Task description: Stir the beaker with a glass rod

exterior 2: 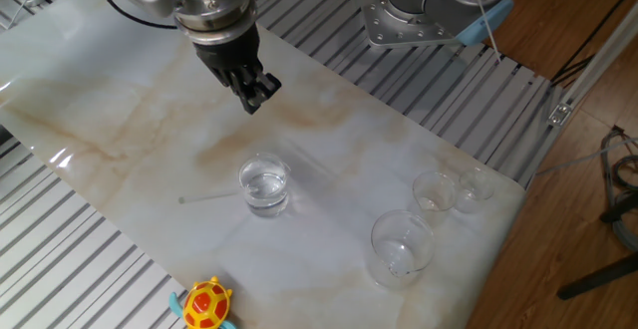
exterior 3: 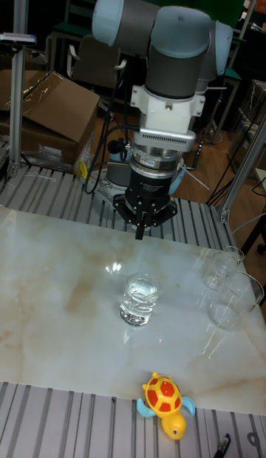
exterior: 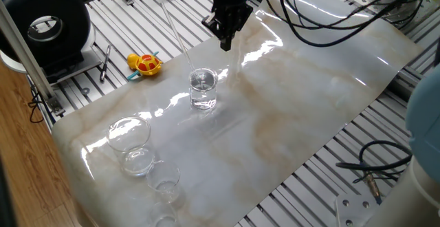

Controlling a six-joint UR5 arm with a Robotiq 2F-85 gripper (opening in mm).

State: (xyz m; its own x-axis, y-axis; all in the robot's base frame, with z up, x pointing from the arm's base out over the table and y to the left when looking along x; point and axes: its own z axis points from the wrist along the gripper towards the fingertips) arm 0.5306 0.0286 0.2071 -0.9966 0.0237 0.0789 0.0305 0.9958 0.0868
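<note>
The beaker [exterior: 203,89] [exterior 2: 264,186] [exterior 3: 139,299], a small straight-sided glass with clear liquid, stands upright near the middle of the marble sheet. The glass rod [exterior: 177,36] [exterior 2: 209,197] rests in it, leaning over the rim toward the toy side with its long end free. My gripper [exterior: 225,46] [exterior 2: 254,105] [exterior 3: 139,233] hangs above the table behind the beaker, clear of both the beaker and the rod. Its fingers are shut to a point with nothing between them.
A yellow toy turtle [exterior: 145,64] [exterior 2: 206,304] [exterior 3: 166,402] lies off the sheet's edge. A wide rounded glass vessel [exterior: 129,134] [exterior 2: 402,244] and two small cups [exterior: 139,161] [exterior 2: 434,189] stand at one end. A black round device [exterior: 45,24] and cables [exterior: 375,168] flank the table.
</note>
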